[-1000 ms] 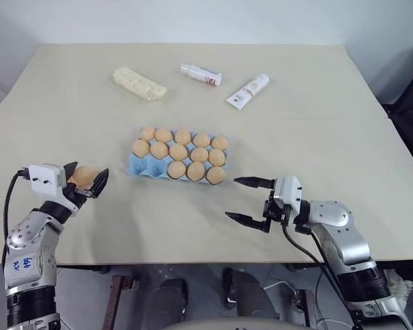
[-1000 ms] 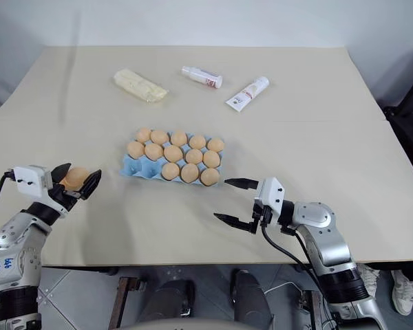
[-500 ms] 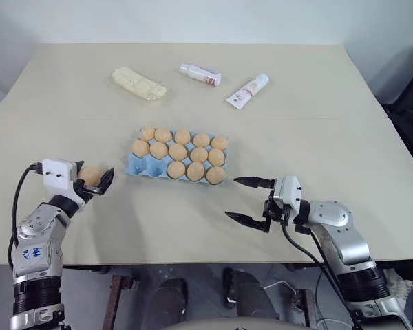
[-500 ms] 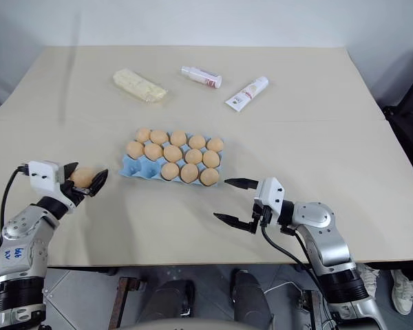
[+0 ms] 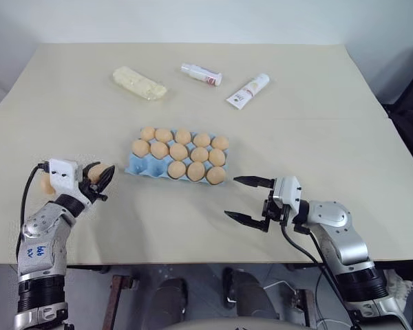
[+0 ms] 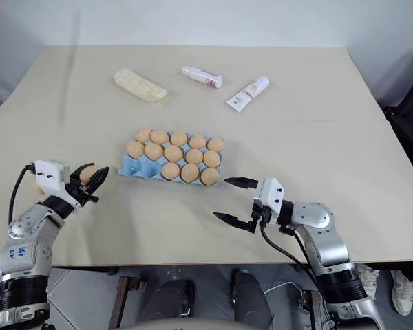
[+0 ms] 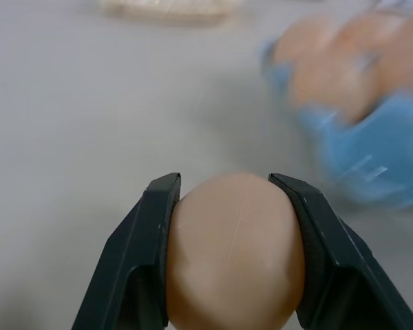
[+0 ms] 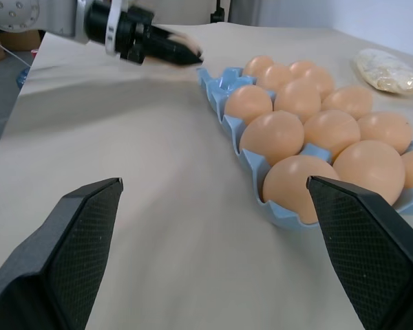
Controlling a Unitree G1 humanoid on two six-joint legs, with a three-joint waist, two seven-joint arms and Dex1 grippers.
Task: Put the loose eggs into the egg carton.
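In the left wrist view, a tan egg (image 7: 234, 254) sits clamped between the two black fingers of my left gripper (image 5: 100, 180), which is shut on it just above the table, left of the egg carton (image 5: 133, 168). The light blue carton holds several eggs (image 5: 178, 152); its two front-left cups are bare. Another tan egg (image 5: 47, 185) peeks out on the table behind my left wrist. My right gripper (image 5: 232, 198) hovers open and empty to the carton's front right, pointing toward it.
At the back of the table lie a pale yellow wrapped block (image 5: 140, 83) and two white tubes (image 5: 200, 74) (image 5: 248, 91). The table's front edge (image 5: 193, 262) runs just below both arms.
My left gripper has moved right and a little away from me, toward the carton, with the egg in it. The right arm has kept still.
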